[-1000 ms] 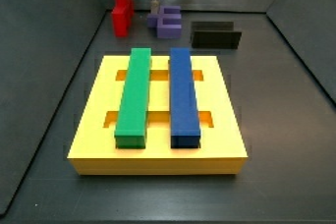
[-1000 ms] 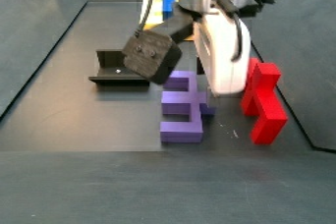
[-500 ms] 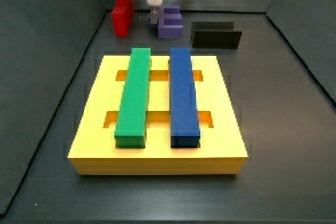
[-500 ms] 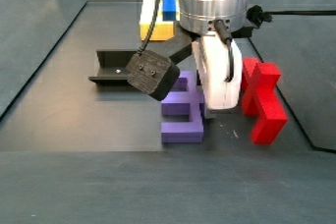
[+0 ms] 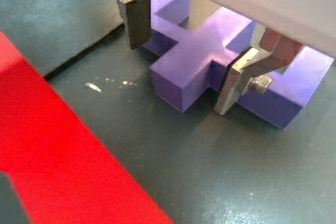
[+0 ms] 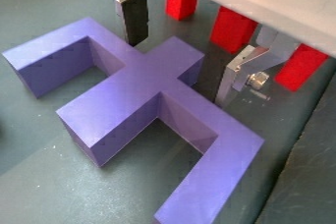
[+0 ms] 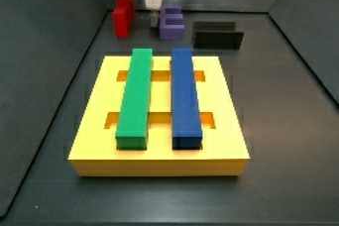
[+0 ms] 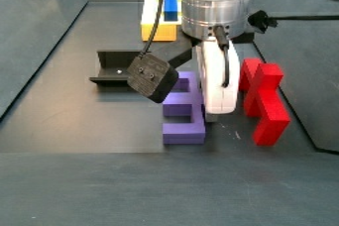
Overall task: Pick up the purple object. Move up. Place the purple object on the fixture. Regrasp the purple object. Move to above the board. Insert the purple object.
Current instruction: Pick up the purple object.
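Observation:
The purple object [image 5: 197, 66] lies flat on the dark floor, its raised middle tab pointing toward the red block; it shows in both wrist views [image 6: 132, 100] and in both side views [image 7: 171, 22] [image 8: 183, 119]. My gripper [image 5: 188, 49] [image 6: 184, 46] is low over it and open. Its silver fingers [image 5: 136, 20] stand on either side of the middle tab, with a small gap showing at one pad. In the side views the gripper [image 7: 161, 8] [image 8: 199, 99] covers part of the piece. The black fixture [image 7: 219, 36] [image 8: 119, 68] stands beside it. The yellow board [image 7: 159, 153] lies nearer one side camera.
A red block [image 8: 269, 101] [image 7: 123, 14] [image 6: 230, 27] [image 5: 53, 140] stands close beside the purple object. The board carries a long green bar [image 7: 135, 96] and a blue bar [image 7: 185, 96]. Dark walls ring the floor.
The gripper has come down over the purple object, so its open fingers now straddle the middle tab. The piece has not moved.

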Controlling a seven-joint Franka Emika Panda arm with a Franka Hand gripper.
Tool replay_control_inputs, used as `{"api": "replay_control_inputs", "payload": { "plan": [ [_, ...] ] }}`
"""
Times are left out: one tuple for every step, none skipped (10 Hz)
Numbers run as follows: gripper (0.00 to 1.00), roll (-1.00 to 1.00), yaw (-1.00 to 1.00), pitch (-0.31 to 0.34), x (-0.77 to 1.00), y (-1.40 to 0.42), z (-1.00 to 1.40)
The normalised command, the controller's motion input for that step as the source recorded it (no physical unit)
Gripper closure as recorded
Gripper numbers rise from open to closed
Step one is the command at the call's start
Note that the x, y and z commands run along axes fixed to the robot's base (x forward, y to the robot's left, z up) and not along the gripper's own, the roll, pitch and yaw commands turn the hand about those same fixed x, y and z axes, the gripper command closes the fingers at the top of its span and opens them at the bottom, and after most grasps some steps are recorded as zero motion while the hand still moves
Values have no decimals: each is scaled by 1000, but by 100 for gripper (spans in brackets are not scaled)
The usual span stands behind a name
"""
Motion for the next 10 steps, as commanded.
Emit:
{"api": "replay_control_inputs", "payload": {
  "plan": [
    [0, -111, -60, -44, 0, 0, -191],
    [0, -100, 0, -30, 0, -3, -111],
    [0, -87, 0, -34, 0, -77, -103],
    [0, -129, 0, -61, 0, 0, -146],
    [0, -111, 0, -64, 0, 0, -111],
    [0, 0, 0, 0, 0, 0, 0],
    [100, 0, 0, 0, 0, 0, 0],
    [100, 0, 0, 0, 0, 0, 0],
    [100, 0, 0, 0, 0, 0, 0],
    [100, 0, 0, 0, 0, 0, 0]
  ]
}}
